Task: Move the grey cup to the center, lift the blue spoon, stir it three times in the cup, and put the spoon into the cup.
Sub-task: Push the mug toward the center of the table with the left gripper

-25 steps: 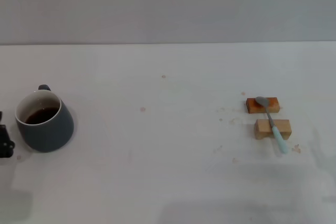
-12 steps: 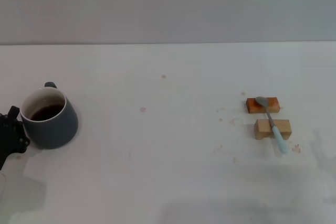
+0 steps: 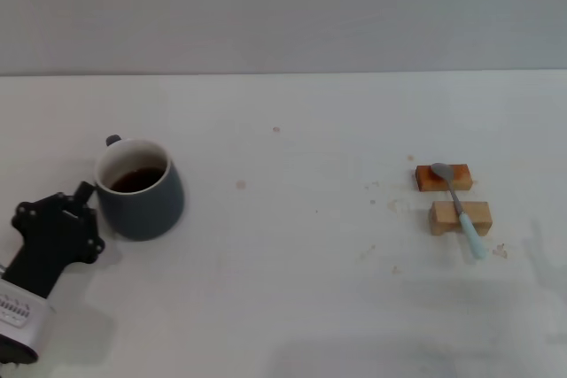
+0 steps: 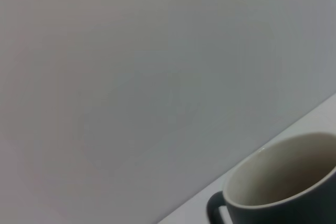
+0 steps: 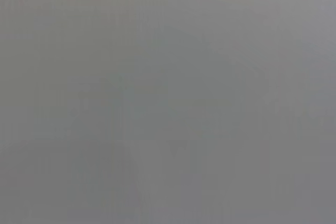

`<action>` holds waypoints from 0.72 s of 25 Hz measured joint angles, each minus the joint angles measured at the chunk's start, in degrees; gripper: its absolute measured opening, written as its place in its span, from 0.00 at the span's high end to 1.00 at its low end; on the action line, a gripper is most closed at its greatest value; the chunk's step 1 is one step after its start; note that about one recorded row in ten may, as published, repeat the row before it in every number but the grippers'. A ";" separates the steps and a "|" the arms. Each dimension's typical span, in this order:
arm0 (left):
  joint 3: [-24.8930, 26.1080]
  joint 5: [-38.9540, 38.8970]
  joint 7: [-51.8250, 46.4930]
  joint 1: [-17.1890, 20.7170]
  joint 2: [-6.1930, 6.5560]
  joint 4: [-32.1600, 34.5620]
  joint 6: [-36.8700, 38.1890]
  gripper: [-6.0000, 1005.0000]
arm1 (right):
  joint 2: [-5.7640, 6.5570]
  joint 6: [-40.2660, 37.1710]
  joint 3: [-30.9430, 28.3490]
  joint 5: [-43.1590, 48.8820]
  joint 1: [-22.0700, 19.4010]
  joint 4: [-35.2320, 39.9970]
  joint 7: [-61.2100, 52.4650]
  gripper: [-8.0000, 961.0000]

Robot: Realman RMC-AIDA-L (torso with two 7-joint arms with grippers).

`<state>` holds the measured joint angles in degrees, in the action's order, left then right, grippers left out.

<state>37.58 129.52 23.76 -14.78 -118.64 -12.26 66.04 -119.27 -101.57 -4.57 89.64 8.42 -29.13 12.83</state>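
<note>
The grey cup (image 3: 140,192) stands on the white table at the left, with dark liquid inside and its handle turned to the far left. My left gripper (image 3: 87,208) comes in from the lower left and presses against the cup's left side. The left wrist view shows the grey cup's (image 4: 286,182) rim and handle close up. The blue spoon (image 3: 459,208) lies at the right across two small wooden blocks, its metal bowl on the farther one. The right gripper is out of view, and the right wrist view shows only plain grey.
An orange-brown wooden block (image 3: 443,178) and a paler block (image 3: 460,218) sit close together under the spoon. Small specks and stains dot the table (image 3: 292,245). A grey wall runs behind the table's far edge.
The cup has travelled to the right, toward the table's middle, with the left arm following right behind it and coming further into view. The spoon and blocks have not moved.
</note>
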 joint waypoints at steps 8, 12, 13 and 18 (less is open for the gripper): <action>-1.02 -0.40 0.98 -0.26 0.10 -0.25 -0.22 1.00 | 0.00 -0.20 0.14 0.00 0.02 -0.14 0.00 0.15; -0.01 -0.45 1.01 -1.09 0.21 1.10 -0.29 1.00 | 0.00 -0.21 0.19 0.00 0.02 -0.14 0.00 0.15; 0.11 -0.46 1.01 -1.61 0.18 1.52 -0.42 1.00 | 0.00 -0.21 0.24 0.00 0.02 -0.14 0.00 0.15; 0.00 -0.38 1.02 -3.32 0.02 1.79 -2.17 1.00 | 0.00 -0.76 0.64 0.00 0.02 -0.21 0.00 0.15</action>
<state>37.58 129.14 24.79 -18.10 -118.62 -10.47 63.88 -119.27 -102.33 -3.93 89.64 8.44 -29.34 12.83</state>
